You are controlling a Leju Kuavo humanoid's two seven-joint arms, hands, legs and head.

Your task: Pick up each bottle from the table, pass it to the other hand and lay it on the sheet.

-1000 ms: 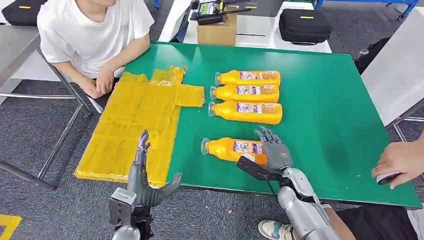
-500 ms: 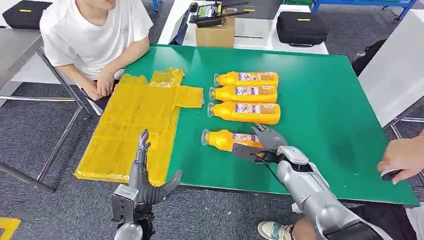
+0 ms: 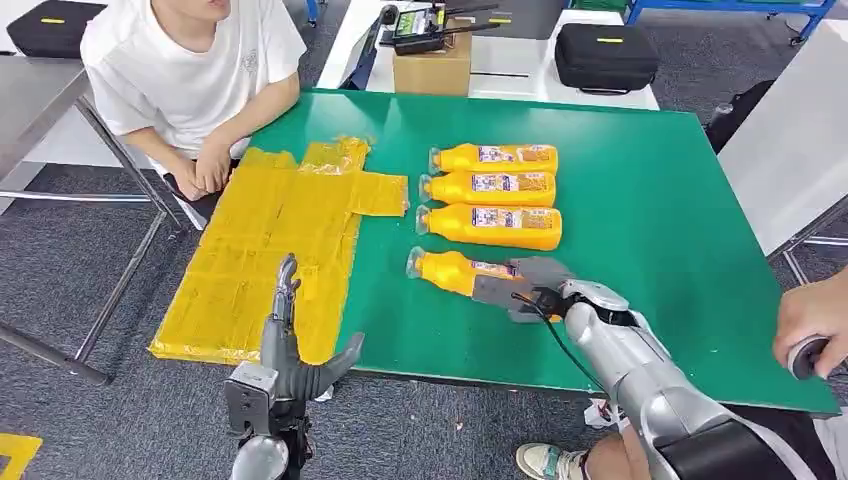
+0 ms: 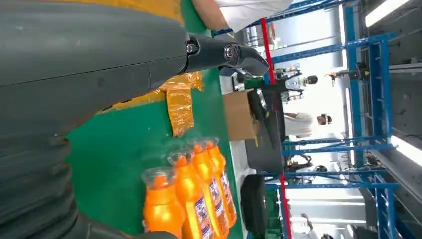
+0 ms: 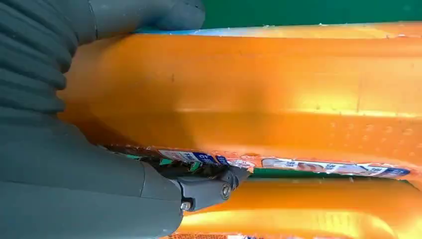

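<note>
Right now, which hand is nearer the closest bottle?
Right. The right hand is wrapped around the nearest bottle; the left hand hovers apart by the yellow sheet, at the table's near edge.

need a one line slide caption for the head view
Right hand grips the nearest orange plastic bottle on the green table; left hand waits open.

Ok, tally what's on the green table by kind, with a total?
Orange bottles: 4, one under the right hand, three in a row beyond it.
Yellow sheets: 1.
Total: 5.
</note>
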